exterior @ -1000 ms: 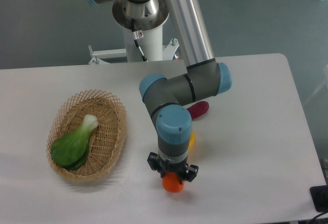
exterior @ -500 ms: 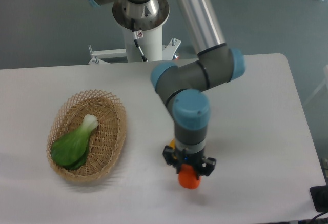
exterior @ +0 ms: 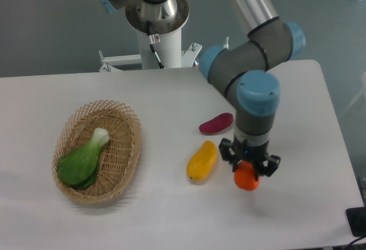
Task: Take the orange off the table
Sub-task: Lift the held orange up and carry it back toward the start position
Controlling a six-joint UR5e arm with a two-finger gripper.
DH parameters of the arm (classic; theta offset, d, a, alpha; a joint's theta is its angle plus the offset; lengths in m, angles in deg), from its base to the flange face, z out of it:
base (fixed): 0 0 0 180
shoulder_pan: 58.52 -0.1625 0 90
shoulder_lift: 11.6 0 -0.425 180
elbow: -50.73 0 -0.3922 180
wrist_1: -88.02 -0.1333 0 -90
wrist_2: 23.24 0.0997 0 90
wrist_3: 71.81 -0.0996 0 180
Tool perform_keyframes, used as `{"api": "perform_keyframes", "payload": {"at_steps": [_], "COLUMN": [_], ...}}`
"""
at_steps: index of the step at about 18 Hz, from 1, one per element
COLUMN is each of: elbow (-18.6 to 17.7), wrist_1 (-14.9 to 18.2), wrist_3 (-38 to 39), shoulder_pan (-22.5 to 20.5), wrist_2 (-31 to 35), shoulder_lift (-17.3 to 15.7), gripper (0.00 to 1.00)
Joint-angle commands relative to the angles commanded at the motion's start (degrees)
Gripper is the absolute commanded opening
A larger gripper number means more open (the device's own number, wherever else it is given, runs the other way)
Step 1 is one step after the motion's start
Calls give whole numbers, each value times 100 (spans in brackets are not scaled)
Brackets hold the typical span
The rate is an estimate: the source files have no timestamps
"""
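One small glossy red-orange orange (exterior: 247,179) is clamped in the tool (exterior: 249,169); one yellow fruit (exterior: 202,161), one purple vegetable (exterior: 216,123) lie on the white tabletop (exterior: 171,215).

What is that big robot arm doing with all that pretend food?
The robot's claw is shut on a small glossy red-orange fruit, held over the white table. Just beside it lie a long yellow fruit and a purple-red oblong vegetable. Farther off, a woven wicker basket holds a leafy green vegetable.
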Motion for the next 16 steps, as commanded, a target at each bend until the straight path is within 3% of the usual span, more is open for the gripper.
{"api": "perform_keyframes", "payload": {"at_steps": [4, 16], "elbow": [53, 44], "wrist_1": [-44, -88], "wrist_3": [-465, -598], "shoulder_pan": [-27, -36], "wrist_2": [61, 158], "shoulder_lift": [35, 53], "gripper": [54, 55]}}
